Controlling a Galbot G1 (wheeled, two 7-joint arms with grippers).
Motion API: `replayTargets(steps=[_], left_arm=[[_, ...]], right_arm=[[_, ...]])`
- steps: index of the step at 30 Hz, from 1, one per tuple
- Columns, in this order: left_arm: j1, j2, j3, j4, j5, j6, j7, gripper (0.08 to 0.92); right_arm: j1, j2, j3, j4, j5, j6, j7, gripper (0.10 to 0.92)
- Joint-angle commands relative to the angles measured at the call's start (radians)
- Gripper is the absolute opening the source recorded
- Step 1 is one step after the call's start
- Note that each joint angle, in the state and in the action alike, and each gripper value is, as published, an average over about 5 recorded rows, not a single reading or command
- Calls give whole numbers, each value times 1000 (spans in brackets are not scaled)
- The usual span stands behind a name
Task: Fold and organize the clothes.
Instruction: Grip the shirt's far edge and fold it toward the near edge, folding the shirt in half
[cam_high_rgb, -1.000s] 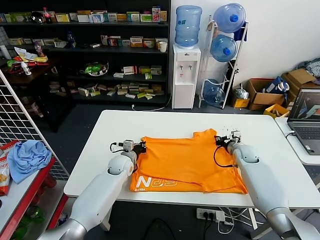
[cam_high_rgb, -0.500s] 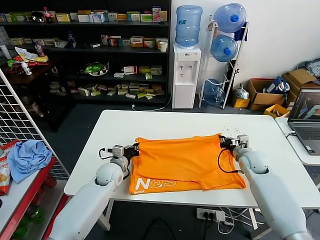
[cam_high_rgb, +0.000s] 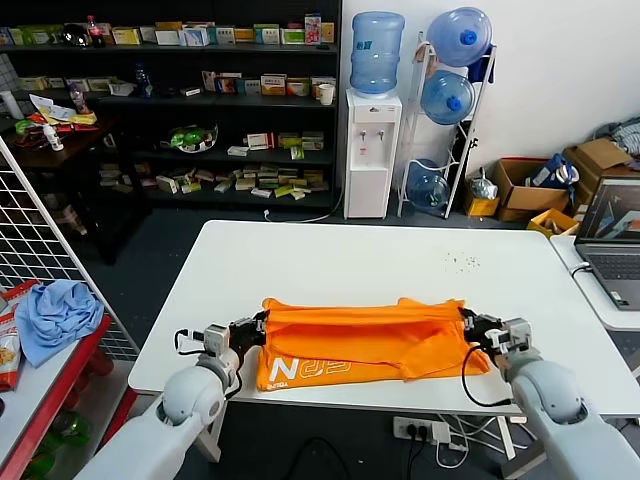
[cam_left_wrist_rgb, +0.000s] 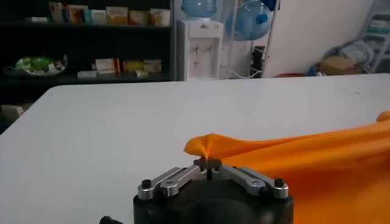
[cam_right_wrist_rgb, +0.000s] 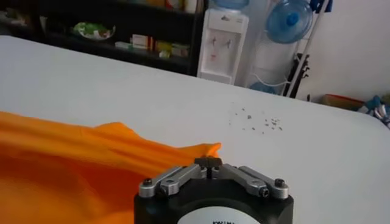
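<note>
The orange T-shirt (cam_high_rgb: 365, 340) lies across the near part of the white table (cam_high_rgb: 340, 255), folded toward me into a long band, with white lettering (cam_high_rgb: 310, 369) showing on its front left part. My left gripper (cam_high_rgb: 252, 331) is shut on the shirt's left corner (cam_left_wrist_rgb: 204, 148), which puckers at the fingertips. My right gripper (cam_high_rgb: 477, 331) is shut on the right corner (cam_right_wrist_rgb: 204, 150). Both corners are lifted slightly, and the fabric (cam_right_wrist_rgb: 73, 164) is stretched between the two grippers.
A laptop (cam_high_rgb: 612, 245) sits on a side table at the right. A light blue cloth (cam_high_rgb: 55, 315) lies on a red rack at the left, by a wire grid. Small dark specks (cam_high_rgb: 462, 262) dot the table's far right. Shelves and a water dispenser (cam_high_rgb: 372, 150) stand behind.
Both grippers have pulled the shirt's far edge toward me and outward, folding the upper half over the lower; the shirt now forms a narrower band near the table's front edge.
</note>
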Motion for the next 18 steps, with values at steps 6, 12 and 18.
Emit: replayTargets(steps=[6, 12, 18], left_arm=[[287, 34, -18, -218, 89, -18, -47, 112], [279, 10, -27, -206, 120, -81, -73, 271], [262, 0, -31, -195, 55, -61, -84, 444]], right_arm=[[-283, -17, 89, 165, -79, -37, 14, 125], [-272, -8, 82, 165, -83, -34, 24, 254], [-267, -7, 78, 179, -82, -26, 27, 427]])
